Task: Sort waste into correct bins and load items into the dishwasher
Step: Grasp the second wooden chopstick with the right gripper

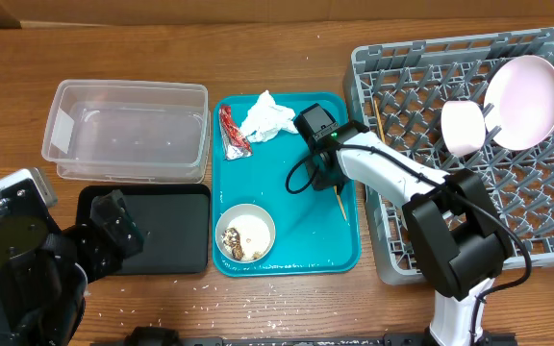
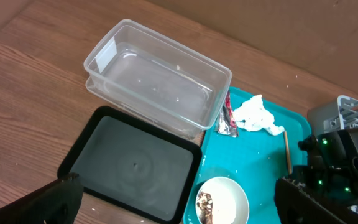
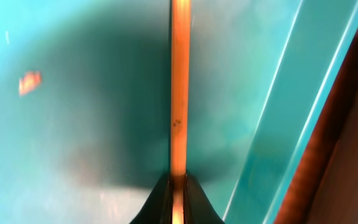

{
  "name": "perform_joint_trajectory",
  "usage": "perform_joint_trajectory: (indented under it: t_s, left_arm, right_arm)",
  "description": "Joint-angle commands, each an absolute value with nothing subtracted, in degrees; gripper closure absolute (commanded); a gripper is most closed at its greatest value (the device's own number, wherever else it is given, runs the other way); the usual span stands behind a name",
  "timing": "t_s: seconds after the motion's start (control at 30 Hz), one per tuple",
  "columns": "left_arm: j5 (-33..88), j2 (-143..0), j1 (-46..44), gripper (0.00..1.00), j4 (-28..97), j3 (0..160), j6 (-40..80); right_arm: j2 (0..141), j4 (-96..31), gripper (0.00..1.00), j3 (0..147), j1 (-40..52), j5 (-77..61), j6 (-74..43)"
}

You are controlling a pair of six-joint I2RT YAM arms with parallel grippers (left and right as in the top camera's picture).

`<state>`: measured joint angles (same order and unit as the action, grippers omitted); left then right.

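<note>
My right gripper [image 1: 329, 181] is low over the teal tray and shut on a wooden chopstick [image 1: 339, 204]. In the right wrist view the chopstick [image 3: 179, 93] runs straight up from the closed fingers [image 3: 179, 190]. A second chopstick [image 1: 378, 119] lies in the grey rack [image 1: 421, 259], which also holds the plate [image 1: 524, 101] and the pink bowl [image 1: 465, 127]. The tissue [image 1: 267, 117], the red wrapper [image 1: 232, 132] and the cream bowl with crumbs [image 1: 245, 234] are on the teal tray. My left gripper [image 2: 179, 208] is open and empty above the black tray [image 2: 129, 165], near the clear tub [image 2: 160, 81].
The teal serving tray [image 1: 296, 250] lies between the bins and the rack. A small crumb [image 3: 28, 82] lies on the tray next to the chopstick. Loose crumbs dot the table by the tray's front edge. The tub [image 1: 123, 130] and the black tray [image 1: 171, 231] hold nothing visible.
</note>
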<state>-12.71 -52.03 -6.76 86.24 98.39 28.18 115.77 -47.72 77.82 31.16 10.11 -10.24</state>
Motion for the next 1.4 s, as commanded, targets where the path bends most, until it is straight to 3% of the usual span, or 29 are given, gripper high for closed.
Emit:
perform_joint_trajectory:
  t_s: [0.0, 0.23, 0.37, 0.53, 0.67, 0.93, 1.23, 1.37]
  left_arm:
    - [-13.72, -52.10, -7.16, 0.00, 86.37, 98.52, 28.34]
    - [-13.72, -52.10, -7.16, 0.00, 86.37, 98.52, 28.34]
    - [-13.72, -52.10, -7.16, 0.00, 86.37, 98.52, 28.34]
    - [-13.72, -52.10, -7.16, 0.00, 86.37, 98.52, 28.34]
    - [-13.72, -52.10, -7.16, 0.00, 86.37, 98.52, 28.34]
    - [-13.69, -52.10, -7.16, 0.00, 86.37, 98.52, 28.34]
    - [-13.72, -52.10, -7.16, 0.00, 86.39, 98.52, 28.34]
    - [-13.72, -52.10, -7.16, 0.00, 86.37, 98.52, 28.34]
  right_arm:
    - [113.65, -51.07, 0.96, 80.07, 31.27, 5.67, -10.92]
    - [101.54, -55.27, 0.96, 86.76, 30.59, 6.87, -12.21]
    - [93.86, -55.24, 0.96, 87.46, 26.83, 15.64, -11.57]
    - [94.41, -56.12, 0.96, 86.48, 23.38, 2.52, -4.84]
    - [96.03, -55.96, 0.69, 83.48, 25.61, -3.09, -4.05]
    - [104.47, -50.30, 0.51, 76.58, 32.03, 4.38, -4.29]
    - [114.74, -45.04, 0.49, 76.14, 30.63, 4.86, -4.25]
    - [116.73, -45.50, 0.58, 76.14, 30.46, 4.80, -4.25]
